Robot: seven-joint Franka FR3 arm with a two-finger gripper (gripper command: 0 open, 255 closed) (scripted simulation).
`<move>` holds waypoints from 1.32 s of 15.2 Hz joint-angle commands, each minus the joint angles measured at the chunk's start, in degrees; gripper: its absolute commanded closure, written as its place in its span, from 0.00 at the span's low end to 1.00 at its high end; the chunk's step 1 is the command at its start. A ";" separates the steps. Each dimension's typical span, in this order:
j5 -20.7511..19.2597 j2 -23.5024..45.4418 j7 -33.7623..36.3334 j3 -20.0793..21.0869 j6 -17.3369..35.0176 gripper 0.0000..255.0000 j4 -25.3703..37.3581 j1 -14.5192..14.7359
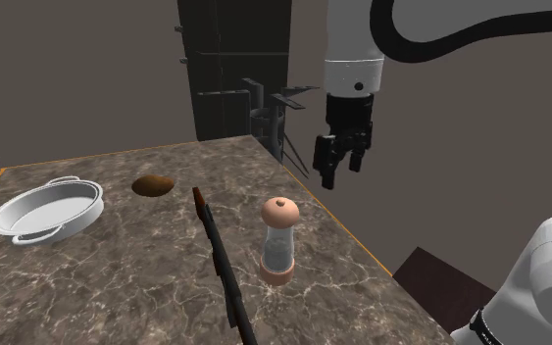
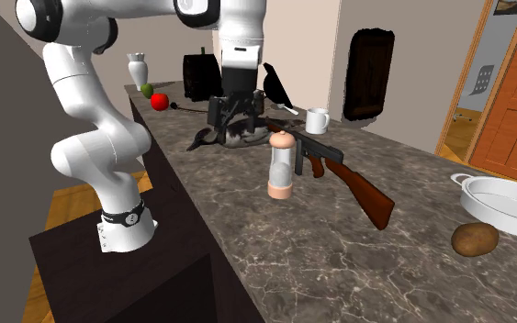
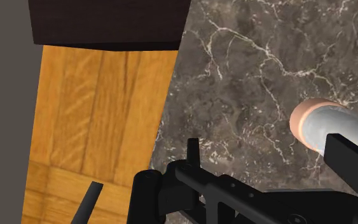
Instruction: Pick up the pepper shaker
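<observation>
- The pepper shaker [image 1: 278,241] stands upright on the marbled counter [image 1: 117,284], near the edge on the shoulder view's right. It has a clear body with a peach cap and base.
- The jaws hang in the air above that counter edge, higher than the shaker's cap and off to its right in the shoulder view, well apart from it.
- The jaws stand open, with a plain gap between the two black fingers [image 1: 326,167] and nothing held in it.
- In the second exterior view the shaker [image 2: 282,165] is nearer the camera than the jaws, which hang over the muzzle end of a long gun [image 2: 343,174].
- From the wrist view the shaker [image 3: 330,124] shows down on the counter past one finger, not touched by either.
- The gun [image 1: 221,263] lies flat just beside the shaker, on its left in the shoulder view.
- Further along the counter lie a brown potato [image 1: 153,185] and a white two-handled pan [image 1: 46,210].
- A white mug [image 2: 317,120] stands beyond the gun in the second exterior view.
</observation>
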 commanded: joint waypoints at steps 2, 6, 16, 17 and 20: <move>0.24 5.11 4.78 3.33 0.79 0.00 4.74 0.39; -0.83 12.49 11.21 7.51 1.51 0.00 11.70 1.01; -3.00 19.65 16.91 10.91 6.21 0.00 14.06 2.18; -2.99 19.68 16.88 10.94 6.98 0.00 13.31 2.20; -3.01 19.74 16.90 10.97 7.45 1.00 12.91 2.22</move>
